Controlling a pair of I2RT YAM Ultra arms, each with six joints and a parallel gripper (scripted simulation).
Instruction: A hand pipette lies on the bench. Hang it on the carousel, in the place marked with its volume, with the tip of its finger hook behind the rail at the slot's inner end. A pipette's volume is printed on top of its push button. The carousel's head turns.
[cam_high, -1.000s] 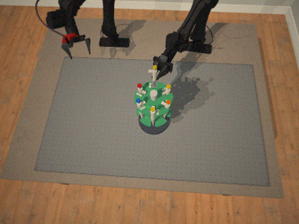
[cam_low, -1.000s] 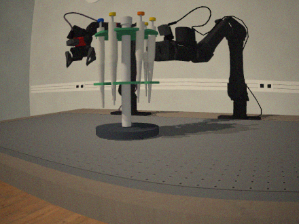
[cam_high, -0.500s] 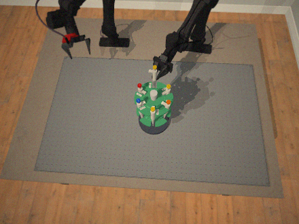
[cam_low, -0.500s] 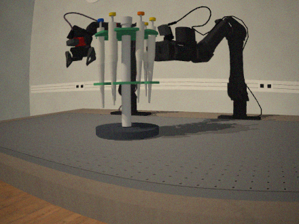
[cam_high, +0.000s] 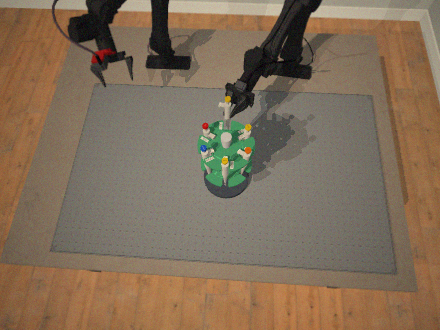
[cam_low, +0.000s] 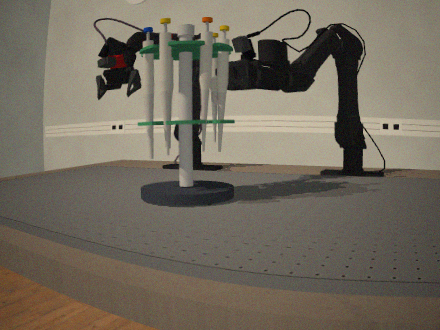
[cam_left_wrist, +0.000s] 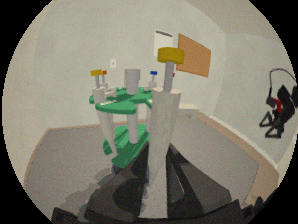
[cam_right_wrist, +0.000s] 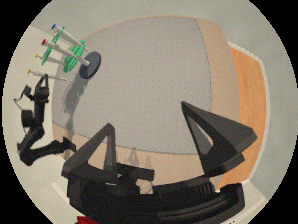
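A white pipette (cam_high: 227, 111) (cam_low: 220, 95) (cam_left_wrist: 164, 112) with a yellow button (cam_high: 228, 99) (cam_left_wrist: 170, 55) stands about upright in my left gripper (cam_high: 237, 111) (cam_left_wrist: 157, 145), which is shut on its body. Its hook (cam_left_wrist: 189, 109) points right in the left wrist view, sideways to the carousel. The pipette is by the back edge of the carousel's green head (cam_high: 236, 144) (cam_low: 186, 51) (cam_left_wrist: 117, 107); whether it touches is unclear. The printed volume and slot labels are not legible. My right gripper (cam_high: 118, 83) (cam_low: 114, 96) (cam_right_wrist: 143, 116) is open and empty, off to the side.
Several other pipettes hang around the head, with a red button (cam_high: 205, 126), a blue button (cam_high: 203, 148), an orange button (cam_high: 248, 150) and yellow buttons (cam_high: 248, 127) (cam_high: 225, 161). The carousel's dark round base (cam_high: 226, 191) (cam_low: 160, 195) stands on the grey mat (cam_high: 125, 200).
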